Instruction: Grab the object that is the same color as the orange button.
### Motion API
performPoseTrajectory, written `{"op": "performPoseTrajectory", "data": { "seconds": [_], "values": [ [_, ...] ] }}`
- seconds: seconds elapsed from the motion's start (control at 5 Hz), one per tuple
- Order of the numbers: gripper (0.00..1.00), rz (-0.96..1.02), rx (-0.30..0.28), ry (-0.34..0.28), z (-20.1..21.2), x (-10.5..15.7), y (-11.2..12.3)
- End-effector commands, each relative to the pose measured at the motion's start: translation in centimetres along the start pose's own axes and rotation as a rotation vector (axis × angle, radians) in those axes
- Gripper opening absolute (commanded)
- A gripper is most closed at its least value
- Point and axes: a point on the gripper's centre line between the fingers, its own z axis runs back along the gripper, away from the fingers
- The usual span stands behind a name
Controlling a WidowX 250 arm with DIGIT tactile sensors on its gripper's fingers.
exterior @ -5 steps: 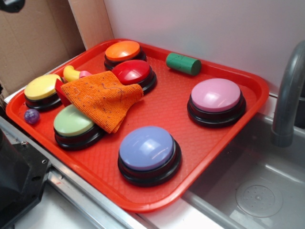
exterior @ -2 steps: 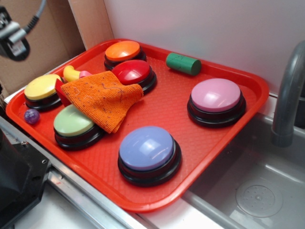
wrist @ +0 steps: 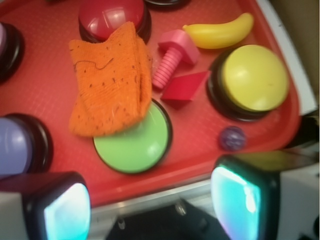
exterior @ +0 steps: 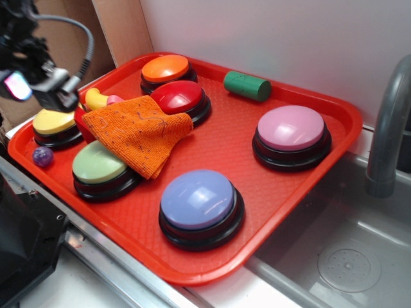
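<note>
Nearest the wrist camera, pincer [wrist: 150,202] spread apart, grasping nothing, two glowing pads at the bottom edge of the view, poised above the front rim of the red tray [wrist: 45,100]; in the exterior view, seen at upper left [exterior: 48,83] over the yellow button. Just beyond the rim, a small purple ball [wrist: 232,138] and the green button [wrist: 135,142] on the tray floor. Draped over the green button's far edge, the orange cloth [wrist: 110,87], crumpled, flecked with dark specks, its far end touching the red button [wrist: 111,15]. To the right of the cloth, a pink plastic bolt [wrist: 172,57] and a red block [wrist: 186,87], then the yellow button [wrist: 255,77] and a yellow banana [wrist: 220,32] beyond it. At the left edge, the purple button [wrist: 15,145] partly in view. Farther back in the exterior view, the orange button [exterior: 166,68] behind the red one, apart from the cloth; a green cylinder [exterior: 247,85] near the back rim; the pink button [exterior: 291,128] toward the right. Beside the tray, a grey sink [exterior: 347,256] and faucet [exterior: 388,128].
</note>
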Motion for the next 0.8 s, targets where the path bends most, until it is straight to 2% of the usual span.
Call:
{"op": "performPoseTrajectory", "data": {
  "seconds": [0.0, 0.2, 0.4, 0.6],
  "values": [
    [1.00, 0.143, 0.003, 0.000, -3.9, 2.6, -0.9],
    [1.00, 0.164, -0.017, 0.037, -5.7, 3.7, -1.2],
    [1.00, 0.162, -0.026, 0.044, -6.4, 4.1, -1.5],
    [0.11, 0.175, -0.031, 0.035, -6.8, 4.4, -1.7]
  ]
}}
